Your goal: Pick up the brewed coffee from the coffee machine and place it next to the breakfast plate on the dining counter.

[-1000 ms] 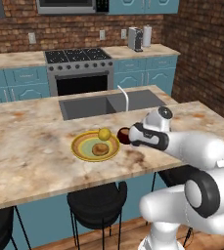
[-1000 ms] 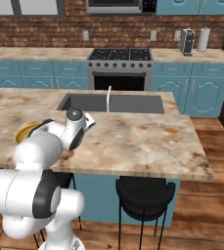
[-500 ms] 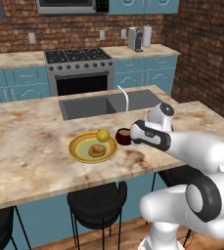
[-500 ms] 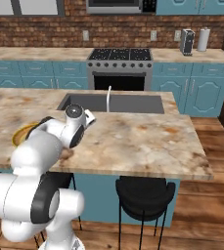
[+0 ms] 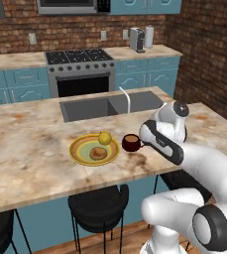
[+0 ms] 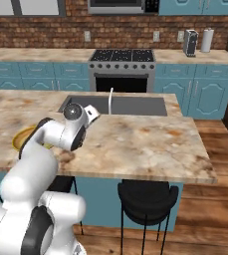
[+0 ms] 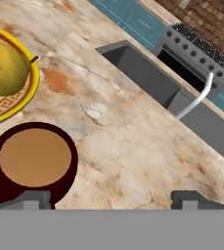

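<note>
Because the brewed coffee [image 5: 131, 143] is already sitting on the dining counter [image 5: 30, 158] just beside the breakfast plate [image 5: 80, 149], the delivery part of the task appears to be essentially finished — what is left, by my reading, is only the backing away. The end effector [image 7: 106, 199] is hovering close over the counter with its two dark finger tips spread wide; the mug is lying off toward one tip rather than squarely between them, and nothing is being pinched. In the hand view the mug is showing its round brown surface from above, upright and seemingly full, which suggests it is being kept level so the liquid does not spill. The plate, with its yellow fruit [image 7: 3, 66] and the brown pastry [image 5: 98, 153], is lying just beyond the mug on the side away from the end effector, close but apparently not touching it. The sink [image 5: 110, 105] with its thin white faucet [image 5: 126, 99] is sitting farther off, past the end effector, well apart from the mug. The coffee machine [image 5: 137, 39] is standing far behind on the back counter — it is no longer holding the mug.
</note>
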Available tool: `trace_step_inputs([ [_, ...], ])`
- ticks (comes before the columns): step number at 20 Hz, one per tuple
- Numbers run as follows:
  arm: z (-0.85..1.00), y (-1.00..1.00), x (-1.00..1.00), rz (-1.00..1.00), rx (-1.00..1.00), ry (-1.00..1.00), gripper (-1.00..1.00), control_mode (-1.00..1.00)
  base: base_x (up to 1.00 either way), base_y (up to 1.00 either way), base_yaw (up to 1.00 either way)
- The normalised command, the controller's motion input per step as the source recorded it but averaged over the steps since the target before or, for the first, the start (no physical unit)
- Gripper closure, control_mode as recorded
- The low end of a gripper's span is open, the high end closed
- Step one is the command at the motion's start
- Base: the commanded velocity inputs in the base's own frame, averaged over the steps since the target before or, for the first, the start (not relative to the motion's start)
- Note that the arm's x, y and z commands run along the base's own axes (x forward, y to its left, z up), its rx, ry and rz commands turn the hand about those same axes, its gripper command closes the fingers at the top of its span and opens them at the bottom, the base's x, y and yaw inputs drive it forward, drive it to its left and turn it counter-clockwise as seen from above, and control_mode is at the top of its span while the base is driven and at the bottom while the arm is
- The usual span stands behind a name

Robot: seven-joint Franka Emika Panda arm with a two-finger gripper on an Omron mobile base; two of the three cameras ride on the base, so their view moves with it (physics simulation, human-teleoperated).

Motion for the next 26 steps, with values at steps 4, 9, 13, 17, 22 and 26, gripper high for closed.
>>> trace_step_inputs([
  [4,0.49,-0.23,-0.43,-0.01,0.0,-0.18,-1.0,-1.0,0.0,0.0,0.0],
  [9,0.61,-0.01,-0.67,0.0,0.0,-0.18,-1.0,-1.0,0.0,0.0,0.0],
  [13,0.73,0.0,-0.8,0.0,-0.02,-0.1,-1.0,-1.0,0.0,0.0,0.0],
  [17,0.88,-0.01,-0.46,0.0,0.0,0.0,-1.0,-1.0,0.0,0.0,0.0],
  [22,0.88,-0.08,-0.34,0.0,0.0,0.06,-1.0,-1.0,0.0,0.0,0.0],
  [26,0.57,-0.23,-0.3,0.0,0.0,0.15,-1.0,-1.0,0.0,0.0,0.0],
])
